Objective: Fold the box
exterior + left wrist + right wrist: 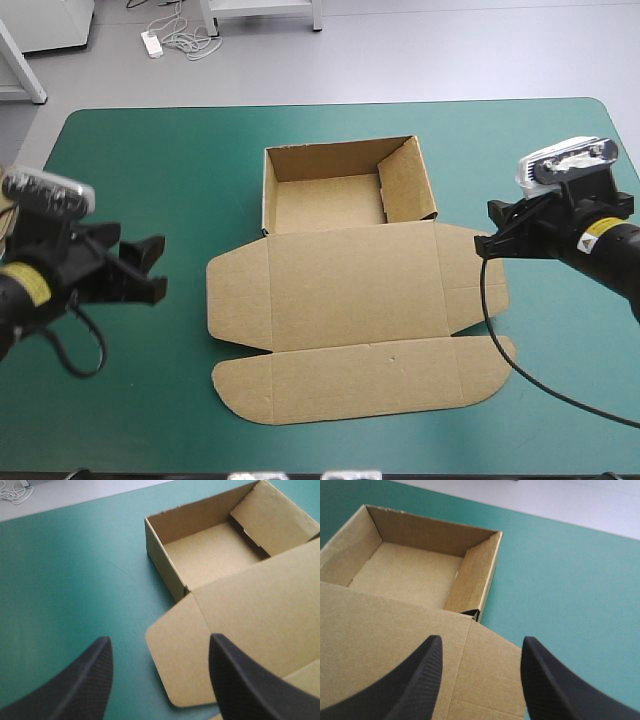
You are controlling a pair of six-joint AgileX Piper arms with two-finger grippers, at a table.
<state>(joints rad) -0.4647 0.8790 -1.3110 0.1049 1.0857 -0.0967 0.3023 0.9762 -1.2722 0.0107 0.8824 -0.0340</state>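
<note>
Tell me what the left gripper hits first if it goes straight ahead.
Likely the box's rounded side flap, flat just ahead of the left gripper; possibly the teal-green cover first, depth unclear.

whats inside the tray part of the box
Only bare brown floor shows in the box tray; nothing lies on it. The wall on the right arm's side tilts inward and may cover a thin strip at its foot.

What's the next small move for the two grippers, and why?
Probably draw the left one back and move the right one to the box's right wall. The box is an open tray with walls raised, its lid flat on the teal-green cover. The left gripper and right gripper stand open, holding nothing, one off each side of the lid, each facing a flap that lies flat and untouched.
</note>
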